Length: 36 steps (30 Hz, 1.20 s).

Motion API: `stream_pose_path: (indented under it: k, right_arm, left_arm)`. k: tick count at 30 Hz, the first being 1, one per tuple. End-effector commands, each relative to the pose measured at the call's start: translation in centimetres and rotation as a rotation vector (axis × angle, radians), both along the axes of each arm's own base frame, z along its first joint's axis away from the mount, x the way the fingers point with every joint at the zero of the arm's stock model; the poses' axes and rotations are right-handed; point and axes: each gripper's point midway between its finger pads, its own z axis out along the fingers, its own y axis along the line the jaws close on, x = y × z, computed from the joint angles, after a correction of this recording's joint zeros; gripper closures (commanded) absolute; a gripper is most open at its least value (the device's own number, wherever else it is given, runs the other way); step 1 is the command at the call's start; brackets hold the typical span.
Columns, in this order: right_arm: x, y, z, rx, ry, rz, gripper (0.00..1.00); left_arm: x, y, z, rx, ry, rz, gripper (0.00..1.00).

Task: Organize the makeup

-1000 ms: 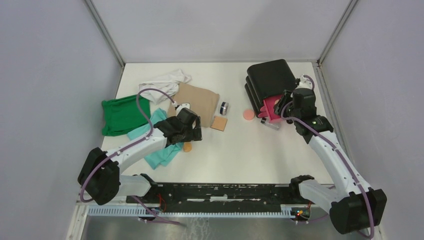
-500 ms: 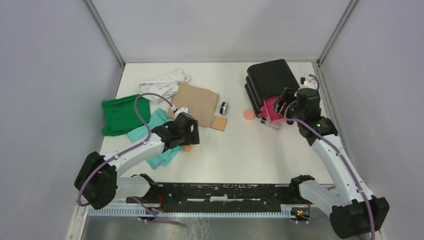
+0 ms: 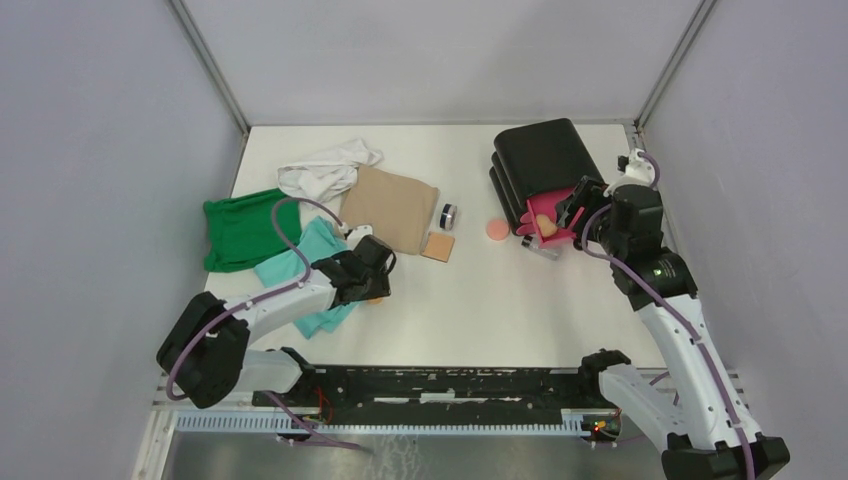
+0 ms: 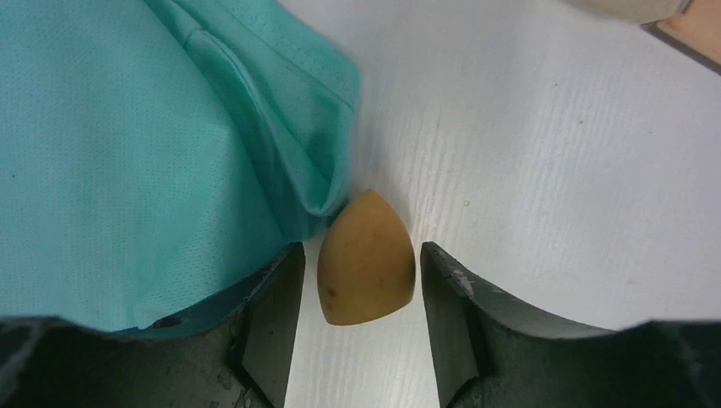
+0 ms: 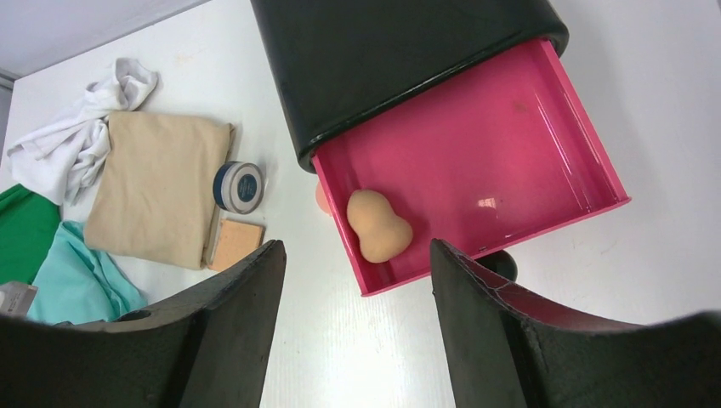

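Tan sponge [image 4: 367, 270] within left gripper [image 4: 357, 257]

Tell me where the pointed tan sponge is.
In the left wrist view, the tan sponge lies on the table inside the open left gripper, beside the teal cloth.

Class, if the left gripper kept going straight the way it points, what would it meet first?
Probably the tan egg-shaped sponge, lying on the table inside the open left gripper. The teal cloth lies just beside it; depth is unclear.
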Motion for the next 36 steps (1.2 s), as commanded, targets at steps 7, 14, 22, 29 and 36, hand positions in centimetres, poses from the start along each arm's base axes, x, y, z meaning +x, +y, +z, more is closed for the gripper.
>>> stream_pose_path:
  k: [7, 14, 22, 29, 36]
  right_arm:
    - [-1.4, 1.7, 0.7, 0.008, 0.018, 0.124, 0.31]
    - [-2.9, 4.9, 0.8, 0.116, 0.098, 0.283, 0.28]
    - [-2.6, 10.0, 3.5, 0.506, 0.038, 0.395, 0.24]
    - [-2.4, 12.4, 4.7, 0.769, 0.002, 0.46, 0.24]
    - [-3.2, 14.4, 3.7, 0.825, 0.058, 0.545, 0.24]
  left_arm:
    - [1.1, -3.9, 4.0, -0.194, -0.099, -0.113, 0.67]
    - [1.4, -12.4, 15.3, -0.608, -0.314, -0.448, 0.67]
    - [0.6, -18.8, 23.5, -0.891, -0.407, -0.751, 0.68]
    - [-1.6, -20.3, 24.9, -1.034, -0.401, -0.907, 0.75]
    - [-1.2, -20.9, 25.4, -1.035, -0.434, -0.941, 0.74]
